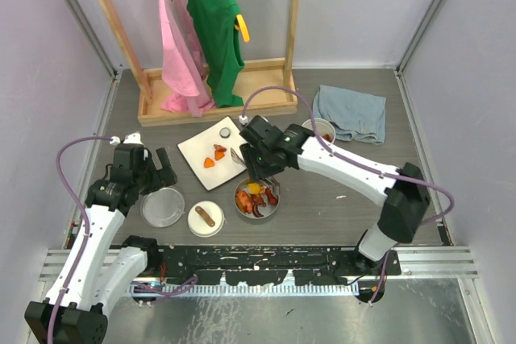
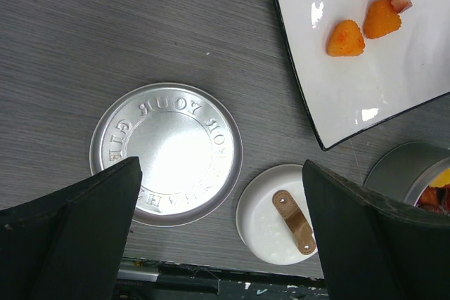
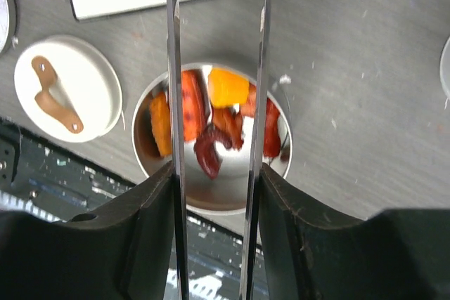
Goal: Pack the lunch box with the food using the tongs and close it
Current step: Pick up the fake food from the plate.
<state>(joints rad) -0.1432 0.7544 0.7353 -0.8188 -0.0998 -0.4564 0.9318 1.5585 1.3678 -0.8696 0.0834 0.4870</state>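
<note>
Three lilac walls [image 1: 355, 6] are boxing in a dark grey wood-grain table [image 1: 314, 219] from above, with a wooden rack [image 1: 218, 102] standing along its far edge. Left wrist cam: left gripper [image 2: 221, 173] is hanging spread wide above the flat steel lid [image 2: 166, 152] near the table's near edge. Right wrist cam: right gripper [image 3: 216, 180] is clamping the tongs [image 3: 174, 68], tips apart over the steel cup [image 3: 225, 193] holding the food [image 3: 226, 88].

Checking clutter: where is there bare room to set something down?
Bare table right of the food tin, nearer than the right forearm; a smaller patch right of the cloth. Crowded: plate, tin, flat lid and white lid bunch centre-front, under the left gripper and the right gripper's tongs.
</note>
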